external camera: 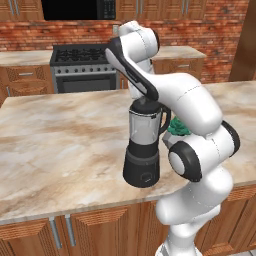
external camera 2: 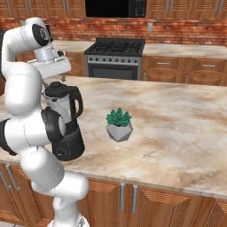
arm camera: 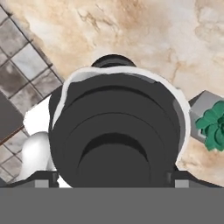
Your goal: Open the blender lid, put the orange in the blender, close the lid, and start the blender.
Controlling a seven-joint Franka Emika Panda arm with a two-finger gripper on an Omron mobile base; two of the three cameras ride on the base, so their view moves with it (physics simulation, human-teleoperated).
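The blender (external camera: 142,145) stands on the island counter near its front edge, with a black base, a clear grey jar and a side handle (external camera 2: 80,104). The black blender lid (arm camera: 116,131) sits on the jar's top, seen from straight above in the hand view. My gripper (arm camera: 111,179) hangs directly over the lid, open, its fingertips (arm camera: 41,180) wide apart on either side of the lid's raised knob and holding nothing. In the right base view the hand (external camera 2: 51,66) is just above the lid (external camera 2: 56,90). The orange is out of view.
A green succulent in a grey faceted pot (external camera 2: 119,124) stands on the counter right of the blender. The marble counter (external camera: 60,135) stretches wide to the left. A stove (external camera 2: 115,57) and wooden cabinets line the brick back wall.
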